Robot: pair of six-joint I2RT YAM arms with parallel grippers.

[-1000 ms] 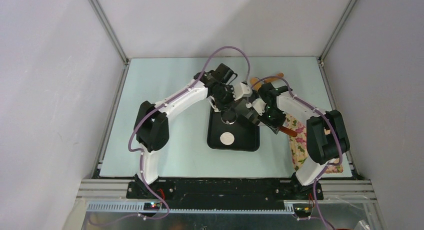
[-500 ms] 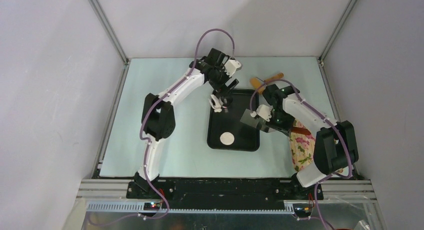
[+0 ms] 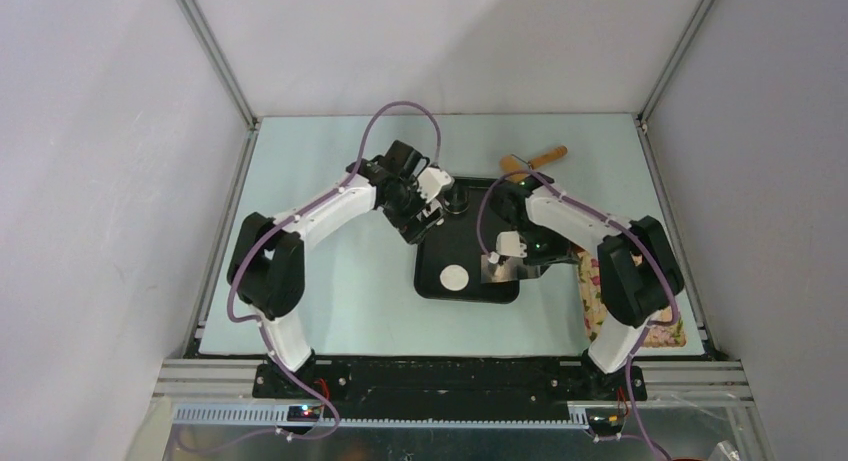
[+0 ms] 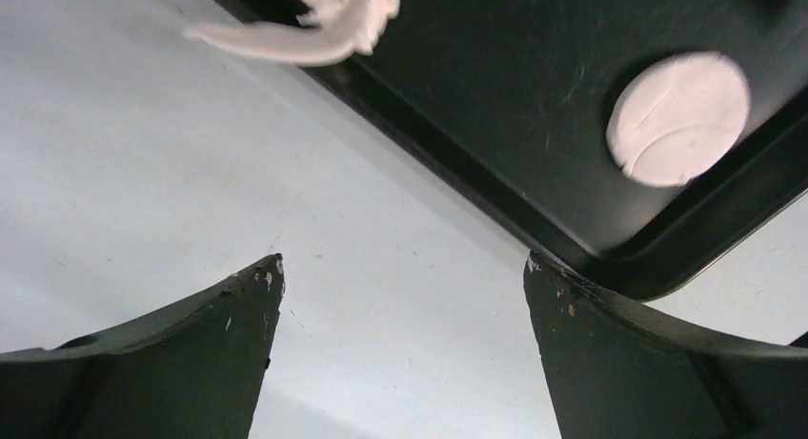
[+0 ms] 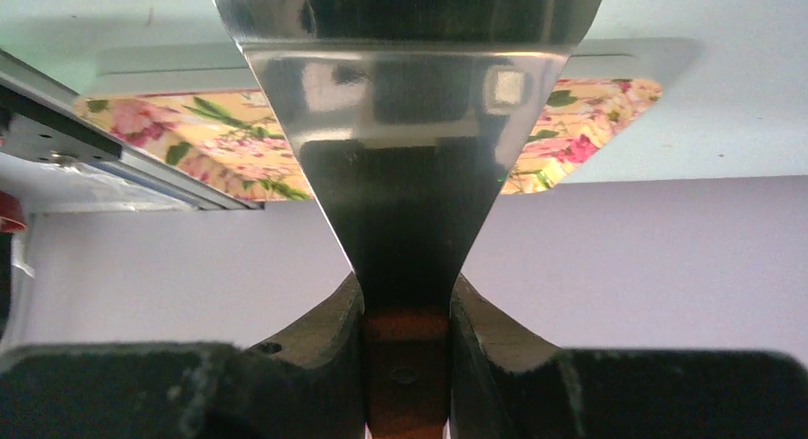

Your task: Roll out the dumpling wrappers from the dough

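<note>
Left fingers [image 4: 191,363] have sprung wide open, empty, and pulled back off the black tray [image 3: 445,243] to its left edge. Dough [image 3: 455,277], a flattened white disc, stays on the tray's near part. Right fingers [image 5: 314,363] clamp the brown handle of a steel scraper [image 3: 503,270], blade just beside the dough. Floral cloth [image 3: 600,291] lies right of the tray, wooden rolling pin [image 3: 535,162] beyond on the tabletop [image 3: 330,301].

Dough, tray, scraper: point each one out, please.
dough [image 4: 677,120]: left wrist view, middle of the flat disc.
tray [image 3: 450,247]: top view, bare black floor.
scraper [image 5: 405,125]: right wrist view, steel blade.
</note>
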